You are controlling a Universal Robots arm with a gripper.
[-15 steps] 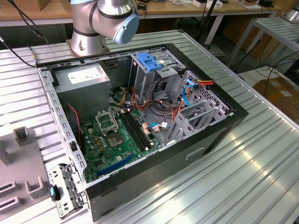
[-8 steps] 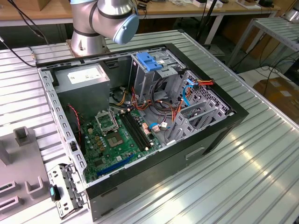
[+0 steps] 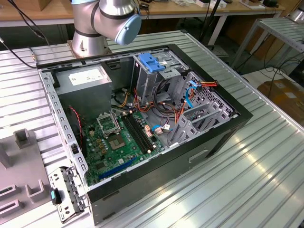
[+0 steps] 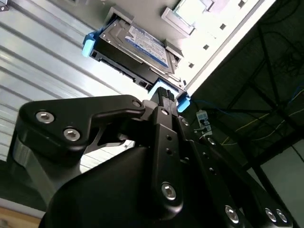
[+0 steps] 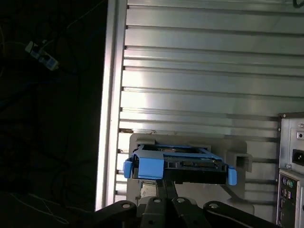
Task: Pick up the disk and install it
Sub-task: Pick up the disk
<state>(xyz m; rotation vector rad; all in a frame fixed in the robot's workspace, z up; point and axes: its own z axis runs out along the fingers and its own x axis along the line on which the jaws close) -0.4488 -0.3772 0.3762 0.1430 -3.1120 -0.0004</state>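
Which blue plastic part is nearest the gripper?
The blue rails on the disk, by the gripper; the blue bracket tops the cage in the case.

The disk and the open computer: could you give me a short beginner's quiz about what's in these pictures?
1. True or false: the disk already sits inside the computer case.
2. The disk's side rails are: A red, B blue, C green?
3. Fill in: in the exterior view, the motherboard is ___ in colour.
Key: 1 false, it lies in a grey holder on the ribbed table; 2 B; 3 green.
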